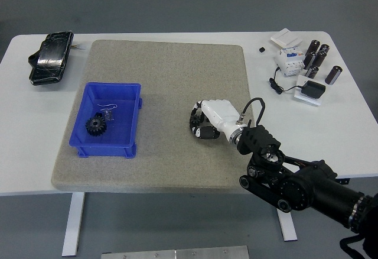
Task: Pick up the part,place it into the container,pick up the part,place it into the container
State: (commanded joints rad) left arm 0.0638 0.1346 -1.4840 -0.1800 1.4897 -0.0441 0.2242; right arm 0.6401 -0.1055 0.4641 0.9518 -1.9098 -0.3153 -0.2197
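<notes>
While the right hand (204, 122) sits curled down on the mat (165, 170), fingers closed tight around a small dark gear part (195, 119) at its fingertips, the blue container (135, 111) lies well off to its left. One gear (95, 125) is already inside. Grip looks closed on the part; how firmly seated, can't tell. Next move likely lift, then carry left. Left hand not visible.

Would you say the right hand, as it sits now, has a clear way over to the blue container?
Probably yes: the mat between the right hand and the blue container lies bare, and the container's top is open.
</notes>
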